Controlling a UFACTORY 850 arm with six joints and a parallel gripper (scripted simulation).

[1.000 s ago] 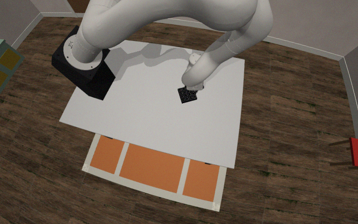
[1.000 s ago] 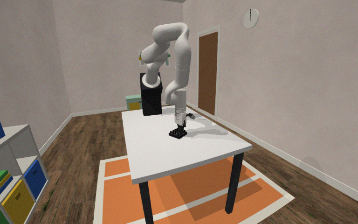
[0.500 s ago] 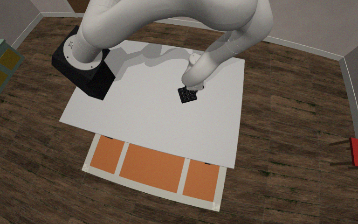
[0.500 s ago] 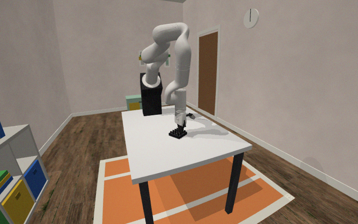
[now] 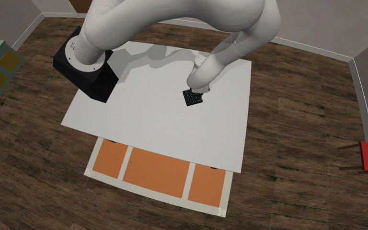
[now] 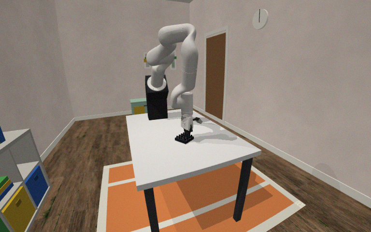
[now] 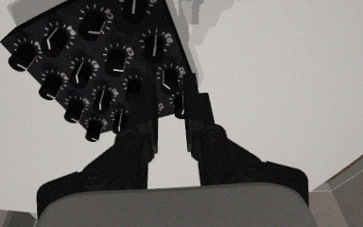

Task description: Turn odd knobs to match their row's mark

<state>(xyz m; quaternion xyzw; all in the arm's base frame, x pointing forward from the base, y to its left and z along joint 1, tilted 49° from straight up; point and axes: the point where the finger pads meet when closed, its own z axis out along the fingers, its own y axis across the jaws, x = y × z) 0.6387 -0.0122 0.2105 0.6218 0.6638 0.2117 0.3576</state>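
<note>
a white six-joint robot arm [image 5: 207, 72] [image 6: 189, 60] is seen bent over a white rectangular table [image 5: 152, 108] [image 6: 158, 152], its base carried by a tall black block [image 5: 104, 89] [image 6: 157, 105] at one end. below the arm, a low black square knob box [image 5: 192, 97] [image 6: 184, 140] [image 7: 129, 35] is set on the tabletop, its upper face crowded with round black knobs marked by white lines. the black-fingered gripper [image 5: 200, 90] [image 6: 187, 134] [image 7: 169, 91] is pointed down at one edge of the box, its two fingers held narrow but apart. in the wrist view, a black round knob with a white line [image 7: 169, 78] is framed in the gap between the fingers, with dark panel seen to either side of it; no firm grip is shown, and whether it is touched cannot be told. another black knob [image 7: 133, 87] is partly covered by one finger. the white lines are seen turned in differing directions across the face, while the printed names are too blurred to be read with certainty. beneath the table, an orange rug with cream bands [image 5: 155, 172] [image 6: 120, 202] is spread over a brown wooden floor [image 5: 304, 108] [image 6: 90, 142]. on the pale wall, a round white clock [image 6: 263, 20] is mounted near a brown door [image 6: 215, 76]

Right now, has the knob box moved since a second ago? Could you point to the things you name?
No; the knob box [image 5: 192, 97] [image 6: 183, 139] keeps its spot relative to the table's edges [image 5: 150, 151] [image 6: 199, 171].
</note>
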